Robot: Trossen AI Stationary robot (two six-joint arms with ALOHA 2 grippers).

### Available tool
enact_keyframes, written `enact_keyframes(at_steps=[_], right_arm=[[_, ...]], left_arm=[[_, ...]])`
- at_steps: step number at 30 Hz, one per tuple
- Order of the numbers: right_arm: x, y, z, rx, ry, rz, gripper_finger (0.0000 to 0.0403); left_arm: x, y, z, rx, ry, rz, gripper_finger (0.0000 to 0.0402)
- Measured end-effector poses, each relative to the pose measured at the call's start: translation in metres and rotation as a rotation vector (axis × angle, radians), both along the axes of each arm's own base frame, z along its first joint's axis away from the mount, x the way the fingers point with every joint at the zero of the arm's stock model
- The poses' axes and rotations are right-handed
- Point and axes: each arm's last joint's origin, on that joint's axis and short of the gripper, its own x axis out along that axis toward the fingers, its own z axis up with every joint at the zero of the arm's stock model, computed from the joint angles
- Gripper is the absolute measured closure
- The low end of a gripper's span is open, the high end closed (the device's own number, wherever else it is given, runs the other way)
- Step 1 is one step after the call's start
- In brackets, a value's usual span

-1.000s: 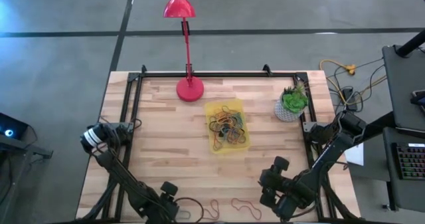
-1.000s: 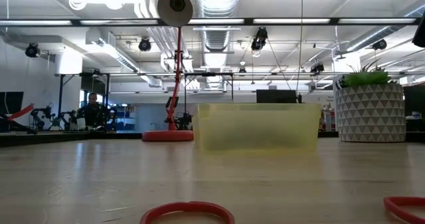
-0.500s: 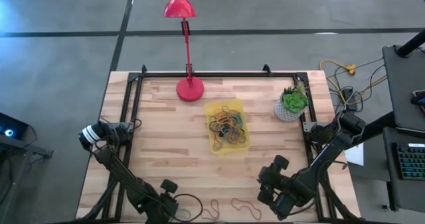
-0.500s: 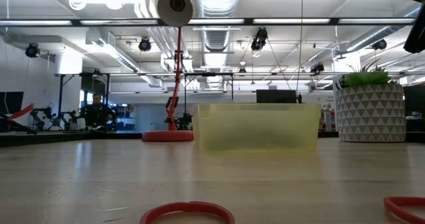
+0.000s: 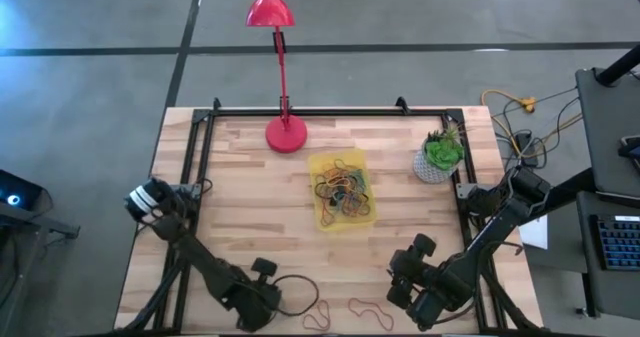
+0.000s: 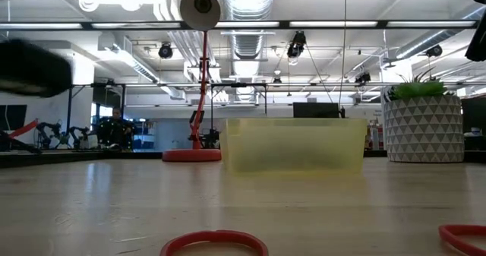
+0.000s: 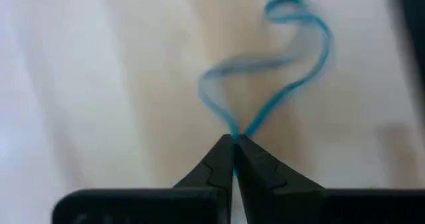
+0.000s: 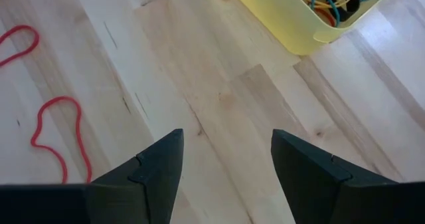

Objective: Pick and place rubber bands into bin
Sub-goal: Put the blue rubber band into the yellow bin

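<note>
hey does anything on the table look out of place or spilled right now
Nothing is damaged or tipped. Two red rubber bands lie loose on the wood near the front edge, outside the bin. The left gripper has its jaws shut on a blue rubber band; the right gripper waits open.

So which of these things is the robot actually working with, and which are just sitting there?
Part of the job:
- blue rubber band, pinched in the shut left pincer
- two red rubber bands loose on the table
- yellow bin, already holding many bands
- right pincer, open, waiting

Just lying about:
- red lamp
- potted plant
</note>
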Motion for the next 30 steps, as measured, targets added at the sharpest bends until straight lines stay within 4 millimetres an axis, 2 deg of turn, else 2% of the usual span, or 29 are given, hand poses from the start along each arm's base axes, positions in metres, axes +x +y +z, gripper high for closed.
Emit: enact_keyframes(at_steps=[4, 9, 15, 21, 23, 25, 30], right_arm=[[0.0, 0.0, 0.0, 0.024, 0.0, -0.026, 0.0188], [-0.001, 0.001, -0.001, 0.079, 0.024, -0.067, 0.0188], [-0.006, 0.005, -0.001, 0.115, 0.015, -0.106, 0.0188], [-0.015, 0.012, -0.002, 0.148, -0.005, -0.138, 0.0188], [-0.018, 0.014, -0.003, 0.155, -0.009, -0.15, 0.0188], [-0.021, 0.015, -0.005, 0.163, -0.014, -0.17, 0.0188], [-0.027, 0.016, -0.009, 0.177, -0.023, -0.205, 0.0188]], left_arm=[[0.016, 0.024, 0.022, 0.179, -0.072, 0.038, 0.0401], [0.042, 0.063, 0.077, 0.286, -0.183, 0.071, 0.0401], [0.076, 0.123, 0.147, 0.389, -0.365, 0.104, 0.0401], [0.103, 0.173, 0.197, 0.493, -0.462, 0.12, 0.0401], [0.109, 0.189, 0.204, 0.502, -0.47, 0.156, 0.0401], [0.116, 0.202, 0.202, 0.468, -0.46, 0.167, 0.0401], [0.133, 0.22, 0.18, 0.368, -0.418, 0.211, 0.0401]])
